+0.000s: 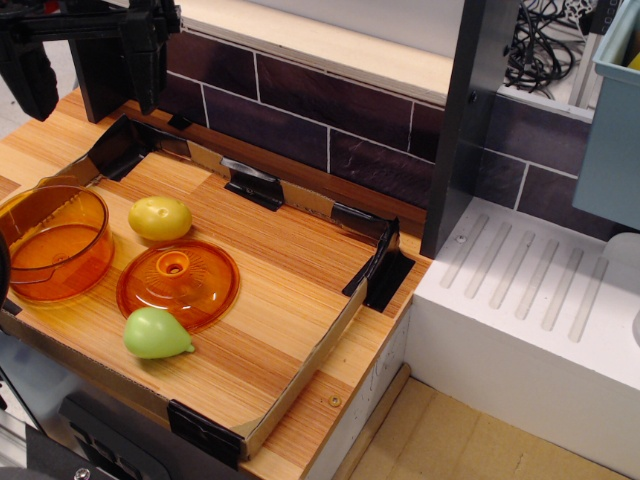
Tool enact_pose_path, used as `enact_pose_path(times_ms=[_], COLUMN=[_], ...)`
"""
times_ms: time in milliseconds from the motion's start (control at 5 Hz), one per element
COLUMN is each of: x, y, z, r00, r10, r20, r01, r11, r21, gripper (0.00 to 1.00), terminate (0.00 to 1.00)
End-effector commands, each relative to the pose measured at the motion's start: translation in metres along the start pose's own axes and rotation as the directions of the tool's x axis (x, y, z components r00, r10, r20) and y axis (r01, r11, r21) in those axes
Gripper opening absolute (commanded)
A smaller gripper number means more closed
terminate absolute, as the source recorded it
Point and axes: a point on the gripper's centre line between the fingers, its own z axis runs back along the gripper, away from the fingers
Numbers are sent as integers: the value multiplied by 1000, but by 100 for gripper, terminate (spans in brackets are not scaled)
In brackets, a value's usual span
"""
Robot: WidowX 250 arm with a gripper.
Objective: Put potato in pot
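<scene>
I see the potato point(160, 217) on the wooden surface point(270, 300) beside the pot point(52, 243); end effector point(85, 55) raised top-left, opening indeterminable, brick wall point(330, 125) behind.

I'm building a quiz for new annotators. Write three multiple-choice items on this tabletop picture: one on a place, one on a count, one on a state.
1. Where does the potato lie?
A. inside the pot
B. on the wood, right of the pot
C. on top of the lid

2. How many orange plastic pieces are on the board?
A. one
B. two
C. four

3. What state is the pot in?
A. covered by its lid
B. tipped on its side
C. upright and uncovered

Key: 1 B, the potato rests on bare wood right of the pot, behind the lid. 2 B, only the pot and the lid are orange. 3 C, the lid lies flat on the board, apart from the pot, beside the green pear.
</scene>
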Motion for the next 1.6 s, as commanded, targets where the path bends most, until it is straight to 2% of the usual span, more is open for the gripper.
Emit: enact_pose_path(times_ms=[0, 200, 400, 600, 800, 1000, 1200, 1400], x=[0, 21, 43, 61, 71, 77, 77, 76], y=[0, -1, -1, 3, 9, 12, 13, 12], z=[0, 1, -4, -14, -28, -45, -60, -73], r00=[1000, 970, 890, 781, 656, 573, 573, 569], r10=[0, 243, 456, 622, 743, 799, 806, 817], r20=[0, 3, 0, 52, 134, 182, 149, 91], r01=[0, -242, -451, -612, -734, -799, -798, -802], r11=[1000, 967, 882, 779, 669, 594, 590, 576], r21=[0, -83, -137, -135, -113, -95, -121, -155], gripper=[100, 100, 100, 100, 100, 100, 100, 100], terminate=[0, 0, 0, 0, 0, 0, 0, 0])
